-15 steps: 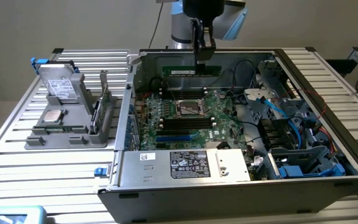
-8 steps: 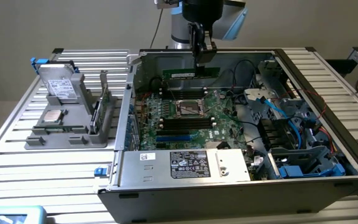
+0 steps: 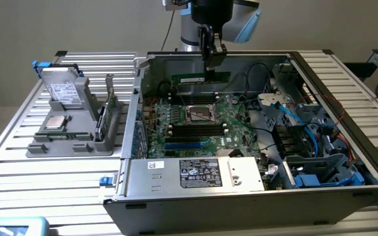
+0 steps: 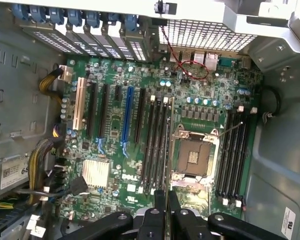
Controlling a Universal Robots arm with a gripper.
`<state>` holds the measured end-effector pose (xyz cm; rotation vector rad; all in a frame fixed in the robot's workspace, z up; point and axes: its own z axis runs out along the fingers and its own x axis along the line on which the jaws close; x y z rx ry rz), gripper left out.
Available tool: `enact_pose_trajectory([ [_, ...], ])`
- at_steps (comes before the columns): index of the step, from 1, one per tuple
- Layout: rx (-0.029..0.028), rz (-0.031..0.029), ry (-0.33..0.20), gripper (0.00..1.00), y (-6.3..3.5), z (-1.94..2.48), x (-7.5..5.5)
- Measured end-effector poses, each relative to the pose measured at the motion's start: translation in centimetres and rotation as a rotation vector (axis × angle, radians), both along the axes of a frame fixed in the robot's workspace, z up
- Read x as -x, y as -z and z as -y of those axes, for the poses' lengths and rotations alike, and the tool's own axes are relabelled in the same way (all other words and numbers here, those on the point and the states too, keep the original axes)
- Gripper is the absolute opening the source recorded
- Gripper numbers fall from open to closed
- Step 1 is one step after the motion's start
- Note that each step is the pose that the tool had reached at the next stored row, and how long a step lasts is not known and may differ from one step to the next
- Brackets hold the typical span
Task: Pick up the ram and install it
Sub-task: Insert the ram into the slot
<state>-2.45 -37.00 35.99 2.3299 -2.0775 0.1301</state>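
The black fingers (image 3: 211,63) stand narrow, pinching the top edge of the thin green circuit-board ram stick (image 3: 192,78). The stick hangs level inside the open grey metal computer case (image 3: 241,211), toward the far edge of the slatted aluminium tabletop (image 3: 18,162). In the wrist view the ram stick (image 4: 168,145) appears edge-on, parallel with the long black memory slots (image 4: 155,145) just beside the empty silver processor socket (image 4: 194,156) on the green motherboard (image 4: 115,75). Whether it touches a slot I cannot tell. Near the tabletop's edge at the exterior view's left, a grey plastic parts holder (image 3: 71,145) carries a square silver processor chip (image 3: 56,123).
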Motion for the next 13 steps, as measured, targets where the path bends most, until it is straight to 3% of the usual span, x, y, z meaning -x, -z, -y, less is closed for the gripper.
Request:
enact_pose_trajectory([
  [13,0.0024,0.0000,0.052,0.14,1.24,0.09,0.0],
])
